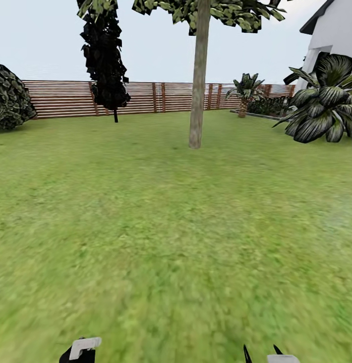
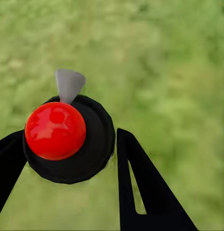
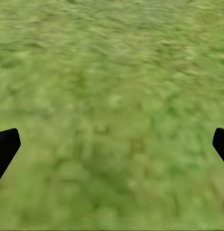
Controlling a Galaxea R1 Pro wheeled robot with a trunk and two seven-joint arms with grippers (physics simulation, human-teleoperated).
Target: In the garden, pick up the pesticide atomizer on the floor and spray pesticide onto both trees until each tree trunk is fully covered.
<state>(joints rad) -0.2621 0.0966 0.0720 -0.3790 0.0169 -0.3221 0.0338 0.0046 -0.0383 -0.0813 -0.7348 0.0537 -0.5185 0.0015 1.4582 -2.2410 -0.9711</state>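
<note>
Head view: grass lawn [image 1: 176, 242] ahead, one tree trunk [image 1: 198, 75] standing well beyond the robot, bare grey-brown column with foliage at the top edge. Slat fence [image 1: 161, 97] runs behind the trunk. Thin black-leaved tree [image 1: 105, 55] stands left of the trunk near the fence, round bush [image 1: 9, 98] further left of that. Small palm [image 1: 244, 93] and a big striped-leaf plant [image 1: 325, 106] to the trunk's right, with a white house corner [image 1: 332, 35] above the plant. No mist visible on the trunk, so I'd judge spraying hasn't started on it. At the bottom edge, nearest the robot: a white nozzle piece on a dark body, read as the top of the pesticide atomizer [image 1: 84, 348], carried low. Two black fingertips of the right gripper [image 1: 261, 354] poke up to its right.

Left wrist view: left gripper [image 2: 68, 168] is clamped on the atomizer. Black round body with a red ball cap and a grey spout sits between the black fingers [image 2: 140, 187], grass blurred underneath. Held upright and off the ground, likely for transit to the trunk.

Right wrist view: only finger edges at either side, set wide apart, nothing between them, just lawn. Right jaws are released and empty, probably kept free as a spare.

Next: close the distance to the trunk, aim spout at it.
</note>
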